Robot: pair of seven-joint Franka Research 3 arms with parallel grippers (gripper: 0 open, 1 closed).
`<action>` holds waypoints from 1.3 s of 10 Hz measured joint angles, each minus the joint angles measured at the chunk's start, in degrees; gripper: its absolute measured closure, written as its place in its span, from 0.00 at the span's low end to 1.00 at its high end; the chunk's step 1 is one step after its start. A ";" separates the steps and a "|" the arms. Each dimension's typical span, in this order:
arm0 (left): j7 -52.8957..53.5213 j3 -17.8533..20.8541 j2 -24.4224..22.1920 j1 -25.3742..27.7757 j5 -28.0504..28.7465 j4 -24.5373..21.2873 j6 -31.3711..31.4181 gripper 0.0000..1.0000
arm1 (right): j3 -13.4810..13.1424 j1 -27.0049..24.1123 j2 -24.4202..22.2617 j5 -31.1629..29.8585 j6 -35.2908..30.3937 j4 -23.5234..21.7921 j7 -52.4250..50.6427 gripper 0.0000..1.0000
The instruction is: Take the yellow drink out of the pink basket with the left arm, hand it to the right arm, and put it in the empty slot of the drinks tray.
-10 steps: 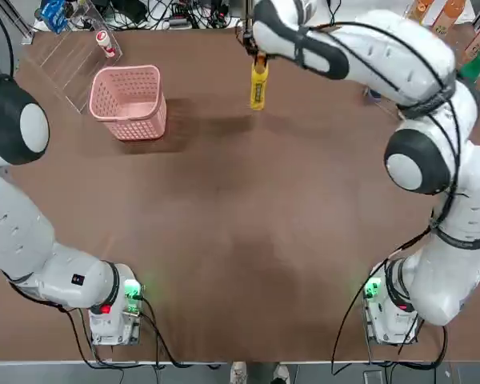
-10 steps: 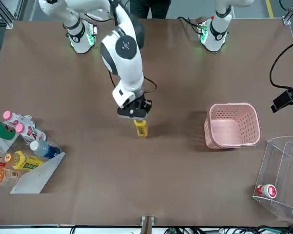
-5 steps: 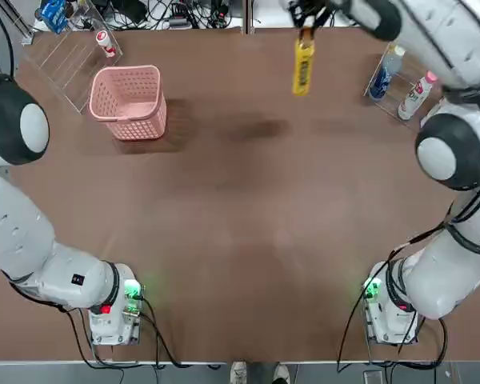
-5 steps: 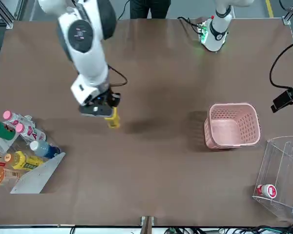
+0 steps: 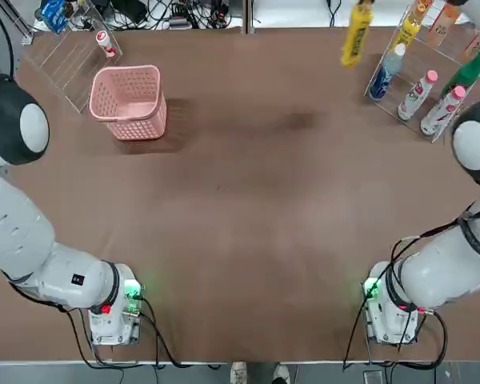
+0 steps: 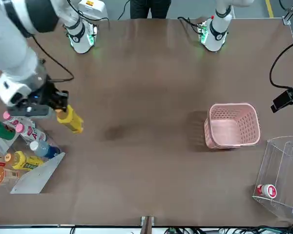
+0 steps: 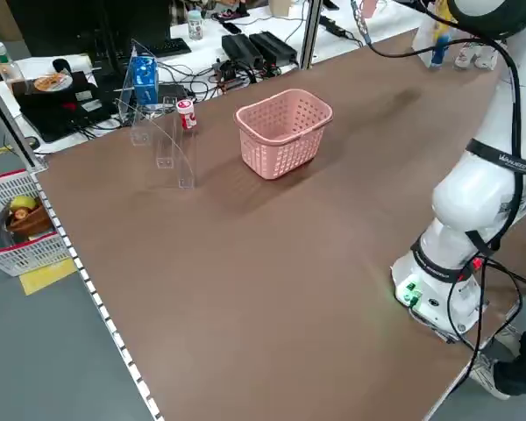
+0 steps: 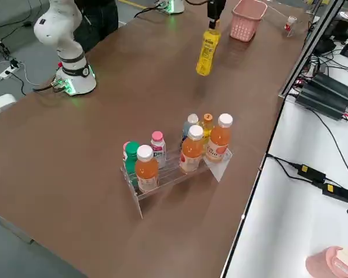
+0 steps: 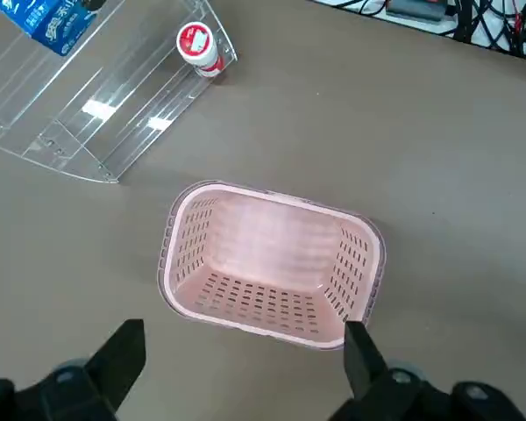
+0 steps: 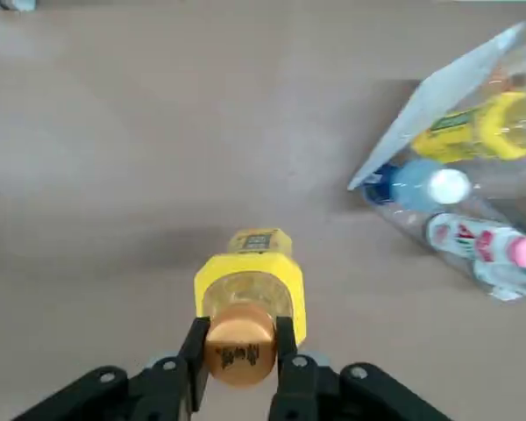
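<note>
Right fingers [image 10: 188, 373]: two black fingers clamp the orange-brown cap of the yellow drink [image 10: 251, 282], one on each side.
Right gripper [image 6: 48, 101]: black, at the end of the glossy white right arm [image 6: 17, 44], which reaches out over the table toward the rack.
Yellow drink, place: one slim bright-yellow bottle, hanging cap-up in the air above the brown table [image 5: 248, 224], just beside the drinks tray [image 8: 174, 168] and apart from it.
Drinks tray: clear acrylic rack with sloped lanes, at the far right corner of the table.
Bottles in the tray: eight show in the right side view; three orange, one pale yellow, one blue, one green, the rest white with pink caps.
Left fingers [image 9: 123, 355]: two black fingers spread wide, holding nothing.
Left gripper [image 9: 245, 368]: hovers above the pink basket [image 5: 129, 102].
Pink basket: one, squarish, rounded corners, perforated plastic walls, nothing inside, at the far left.
Second clear rack [image 5: 68, 56]: just beyond the basket, holding one small red-and-white bottle [image 5: 105, 42].
</note>
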 joint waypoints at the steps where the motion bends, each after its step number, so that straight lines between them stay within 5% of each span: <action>1: 0.00 0.00 0.00 0.00 0.00 0.00 0.00 0.00 | -0.21 -2.50 -1.19 0.04 -0.38 -0.11 -2.12 0.66; 4: 0.00 0.01 0.00 0.01 0.00 -0.01 0.00 0.00 | -4.59 -3.96 -3.30 1.94 -3.95 -0.17 -3.73 0.66; 8: 0.00 0.01 0.00 0.01 -0.01 0.00 0.00 0.00 | -5.40 -3.25 -4.33 2.07 -7.13 0.86 3.81 0.66; 13: 0.00 0.01 0.00 0.01 -0.01 0.00 0.00 0.00 | -20.36 -3.83 -4.78 2.11 -2.63 0.88 -2.50 0.66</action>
